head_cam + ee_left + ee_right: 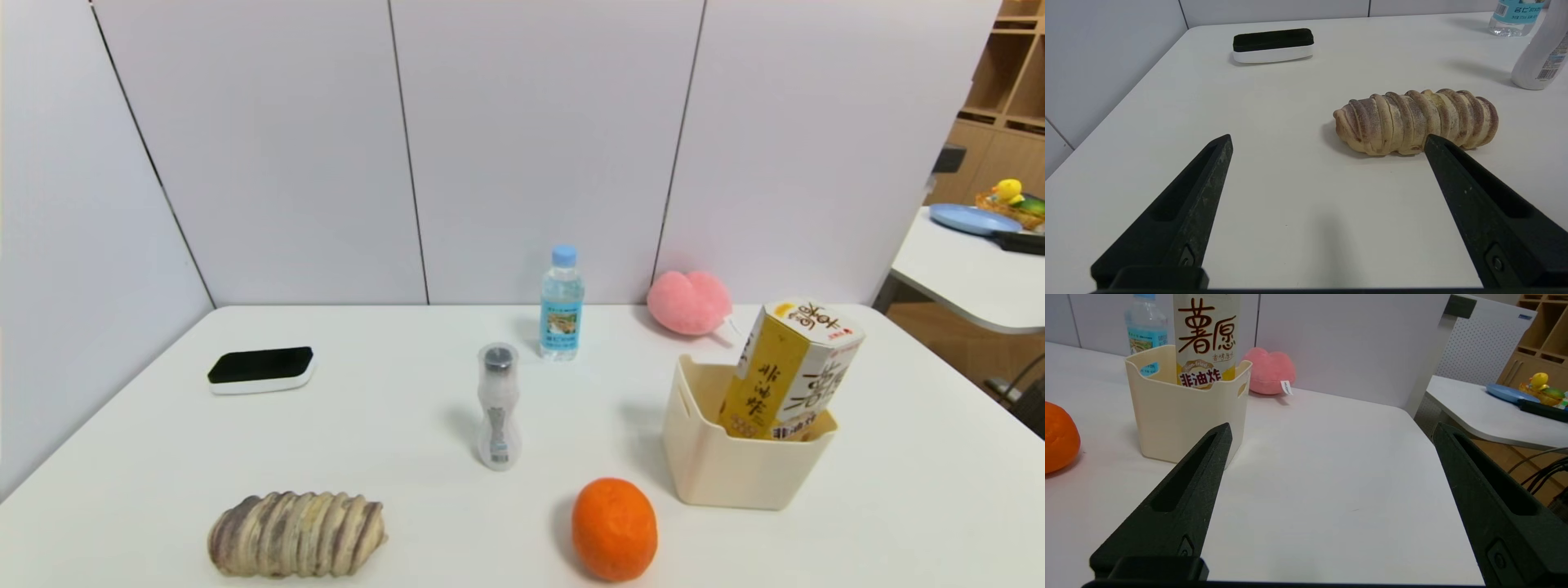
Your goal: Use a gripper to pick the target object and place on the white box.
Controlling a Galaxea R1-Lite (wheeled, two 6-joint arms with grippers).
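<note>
the chip carton (788, 376) leans in the white bin (735, 469) at the table's (392, 425) four o'clock, its foot probably on the bin's floor, though the wall hides it. from the bin, the orange (614, 529) lies at eight o'clock, the water bottle (562, 314) at ten and the pink heart cushion (690, 304) at eleven. the right gripper (1333, 424) hangs open and empty near the bin, the left gripper (1329, 136) idle, open near the ridged roll (1417, 122).
</note>
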